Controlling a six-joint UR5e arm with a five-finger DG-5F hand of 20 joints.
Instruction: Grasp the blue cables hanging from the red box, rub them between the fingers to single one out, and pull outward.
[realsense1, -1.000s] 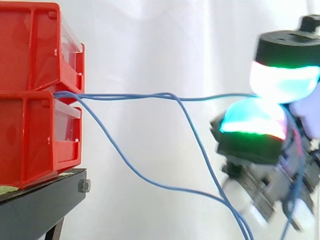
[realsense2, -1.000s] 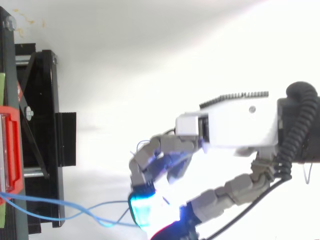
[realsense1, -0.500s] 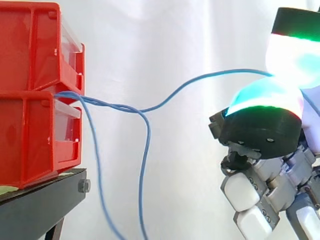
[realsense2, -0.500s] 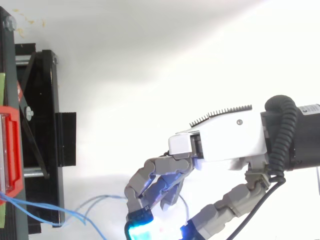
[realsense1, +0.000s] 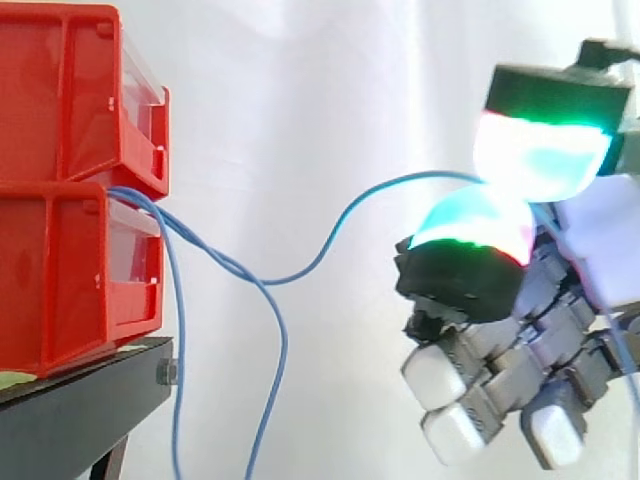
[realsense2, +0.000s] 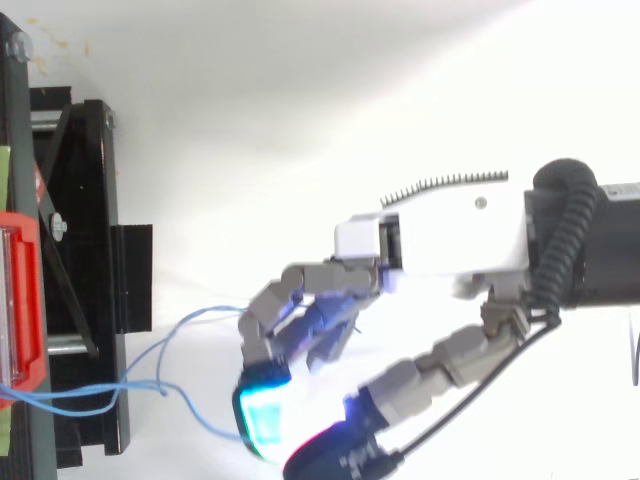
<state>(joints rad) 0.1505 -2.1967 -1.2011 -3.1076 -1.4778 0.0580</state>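
Two red bins (realsense1: 70, 180) sit stacked on a black stand at the left. Several thin blue cables (realsense1: 215, 258) come out between the bins. Two of them hang down in loops; one cable (realsense1: 420, 176) arcs up and right into my hand (realsense1: 470, 275). The hand is to the right of the bins, well apart from them, shut on that cable. The cable is pinched between two glowing fingertips (realsense1: 540, 155), green and cyan. The other fingers are curled below. In the top view the hand (realsense2: 450, 235) reaches left, and slack blue cables (realsense2: 90, 395) run from the red bin (realsense2: 20, 300) to its lit tips.
A black stand (realsense1: 80, 410) carries the bins; its frame (realsense2: 90, 250) fills the left of the top view. A white curtain hangs behind. Open space lies between the bins and the hand.
The hand has shifted left toward the bins, still pinching one cable. The cable that was taut a second ago now sags, and the loose loops hang closer to the bins.
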